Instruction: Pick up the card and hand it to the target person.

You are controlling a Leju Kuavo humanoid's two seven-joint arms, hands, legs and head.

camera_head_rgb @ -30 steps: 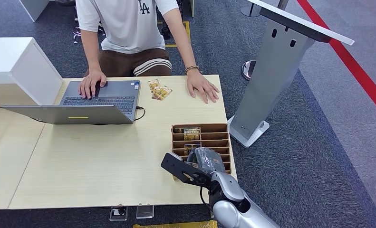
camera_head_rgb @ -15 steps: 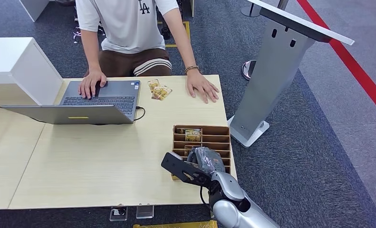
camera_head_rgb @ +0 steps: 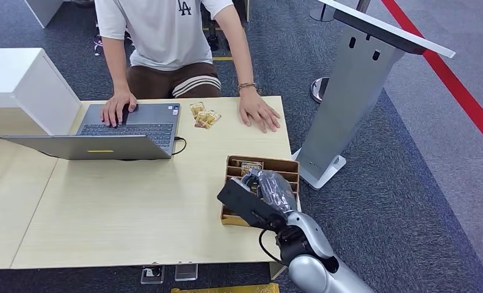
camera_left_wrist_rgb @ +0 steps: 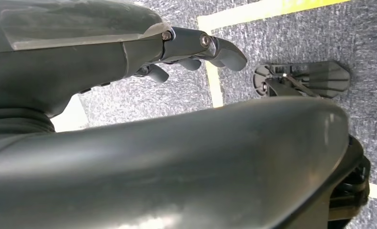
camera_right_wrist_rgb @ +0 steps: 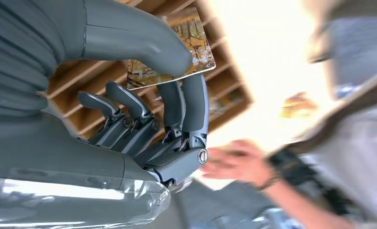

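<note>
1. Head view has the right hand (camera_head_rgb: 269, 189) over the near part of a brown slotted card holder (camera_head_rgb: 290, 166) at the right end of the pale wood-grain tabletop (camera_head_rgb: 135, 201); a clear plastic film covers the back of the hand.
2. Right wrist view shows the thick grey thumb and dark fingers (camera_right_wrist_rgb: 188, 107) pinching a flat rectangular card (camera_right_wrist_rgb: 196, 50) printed in yellow and brown, above the holder's wooden dividers.
3. Another card (camera_head_rgb: 250, 165) lies in the holder's far slot.
4. Far across the tabletop sits a person (camera_head_rgb: 165, 36) in a white shirt, one hand on a grey laptop (camera_head_rgb: 129, 125), the other hand (camera_head_rgb: 260, 113) flat on the wood.
5. Small glossy yellow cards (camera_head_rgb: 203, 116) lie between the person's hands.
6. Left hand (camera_left_wrist_rgb: 196, 50) hangs over grey carpet, its fingers loosely curled with nothing in them.
</note>
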